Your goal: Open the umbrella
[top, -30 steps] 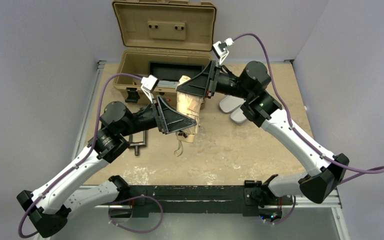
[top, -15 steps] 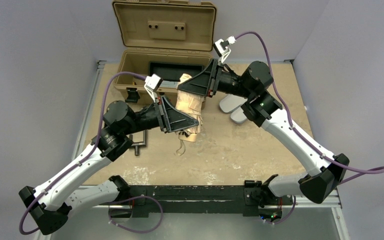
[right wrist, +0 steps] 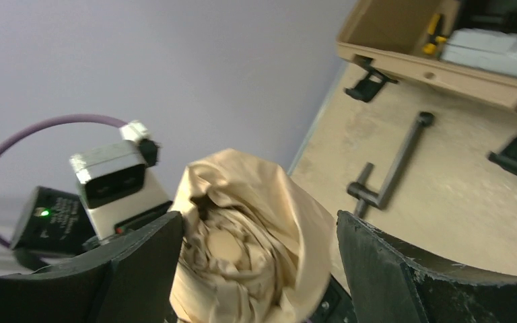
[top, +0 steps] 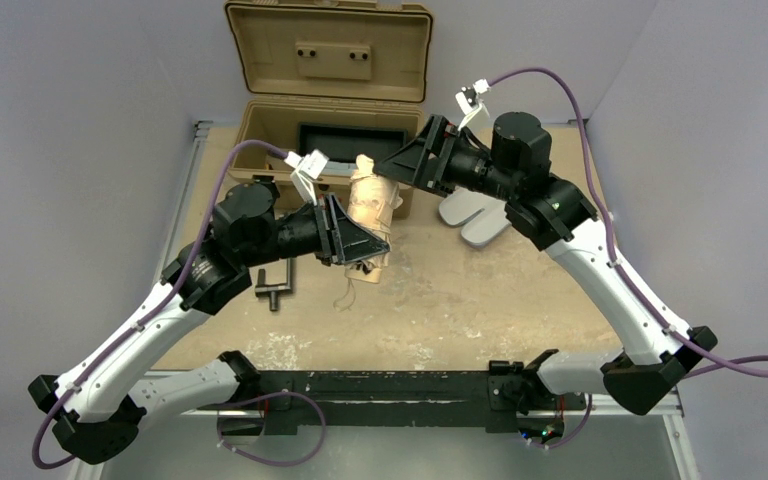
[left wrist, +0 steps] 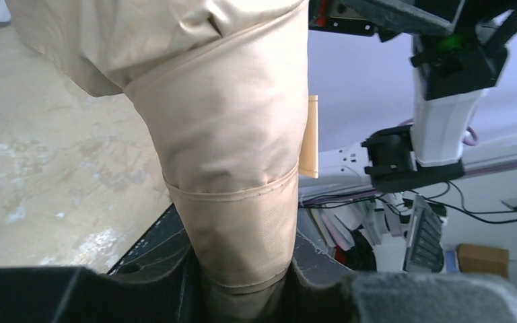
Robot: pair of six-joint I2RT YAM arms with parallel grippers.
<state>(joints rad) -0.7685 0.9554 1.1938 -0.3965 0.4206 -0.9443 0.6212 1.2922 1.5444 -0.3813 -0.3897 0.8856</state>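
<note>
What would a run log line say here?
task: open umbrella | left end effector: shut on umbrella | right end effector: open, astride its other end | umbrella: folded

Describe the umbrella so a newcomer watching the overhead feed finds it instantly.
Start at the open tan plastic toolbox at the far edge of the sandy table. Directly in front of it is the folded cream-tan fabric umbrella. Unlike the smooth light-grey two-lobed pad to its right, it is a soft, wrinkled bundle with a dangling strap.
</note>
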